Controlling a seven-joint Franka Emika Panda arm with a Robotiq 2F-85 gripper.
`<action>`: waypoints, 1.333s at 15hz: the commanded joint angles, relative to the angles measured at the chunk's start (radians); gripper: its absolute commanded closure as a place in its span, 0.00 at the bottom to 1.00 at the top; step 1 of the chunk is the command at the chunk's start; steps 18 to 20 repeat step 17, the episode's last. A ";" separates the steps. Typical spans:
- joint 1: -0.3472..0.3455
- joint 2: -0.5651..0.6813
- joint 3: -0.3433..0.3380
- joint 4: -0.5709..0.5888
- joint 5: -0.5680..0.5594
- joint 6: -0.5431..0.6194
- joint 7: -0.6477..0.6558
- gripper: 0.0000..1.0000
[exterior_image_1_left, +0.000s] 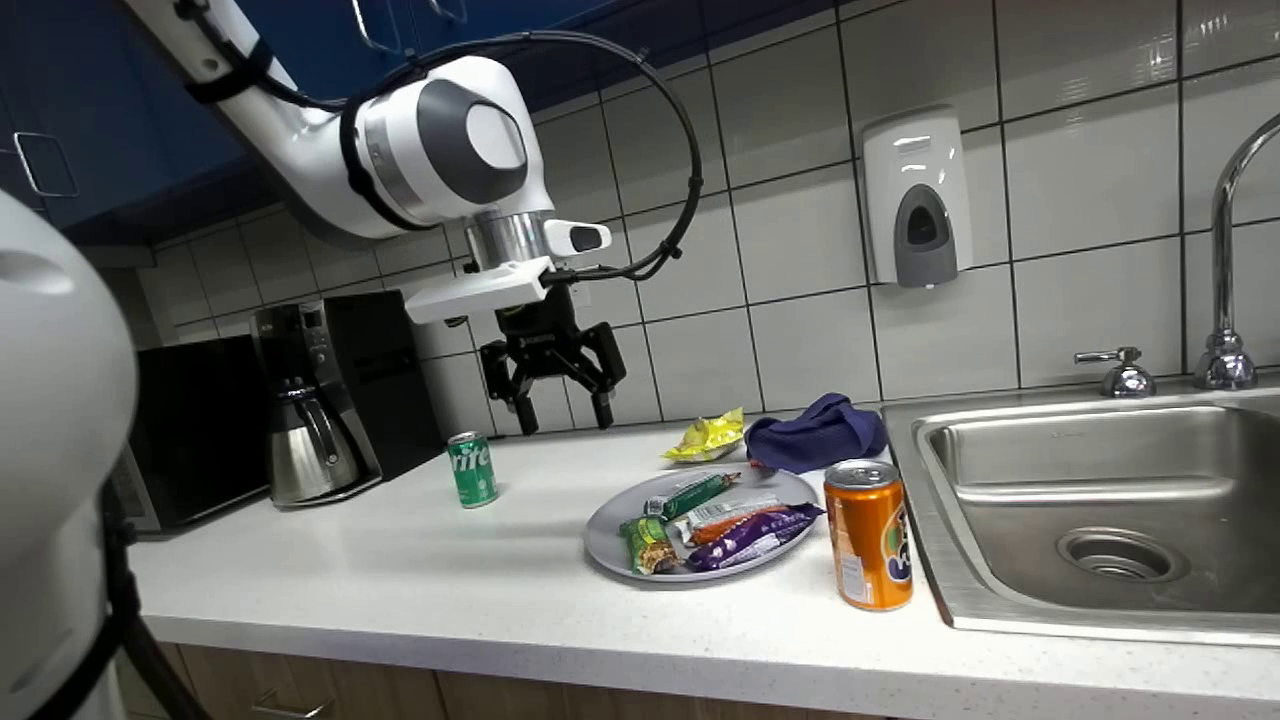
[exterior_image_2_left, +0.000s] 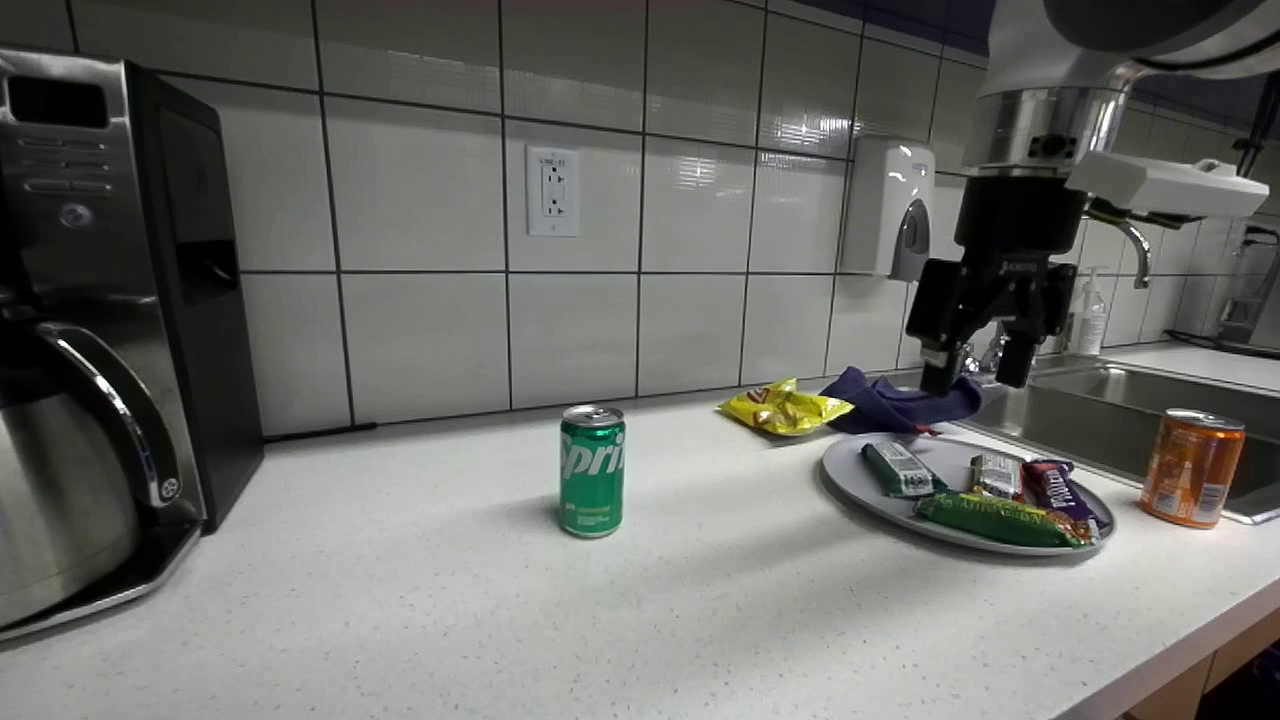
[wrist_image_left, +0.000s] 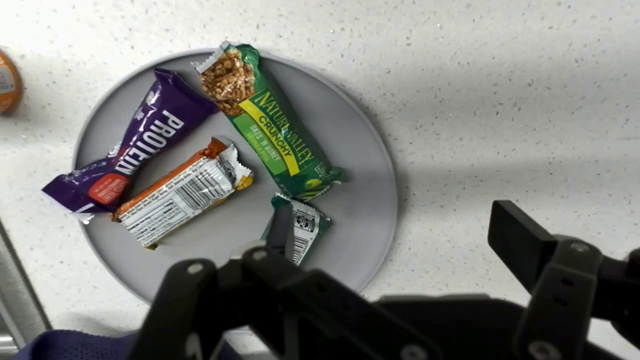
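Black gripper (wrist_image_left: 395, 225), spread wide with nothing held, hangs above the counter (wrist_image_left: 480, 125). In the wrist view it partly screens a green-and-white bar (wrist_image_left: 306, 225) on the gray plate (wrist_image_left: 362, 210); the Nature Valley Crunchy bar (wrist_image_left: 275, 135) lies up-left of its gap, long axis slanting down-right.

Light: moderate; glare: streaks on wall tiles (exterior_image_2_left: 580, 320); shadows: soft bands across counter (wrist_image_left: 500, 150); blur: slight, exterior views

Below me a grey plate (wrist_image_left: 361, 165) is lying flat | wrapped green oat bar (wrist_image_left: 272, 127) is resting label-up | purple bar (wrist_image_left: 157, 132) is overhanging the rim | white-and-orange bar (wrist_image_left: 184, 195) is lying alongside, barcode up | dark green bar (exterior_image_2_left: 902, 470) is lying near the oat bar's end
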 joint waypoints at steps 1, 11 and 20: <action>0.004 -0.119 0.027 -0.065 -0.033 -0.045 0.014 0.00; 0.013 -0.133 0.031 -0.078 -0.016 -0.055 0.001 0.00; 0.013 -0.130 0.031 -0.078 -0.016 -0.054 0.001 0.00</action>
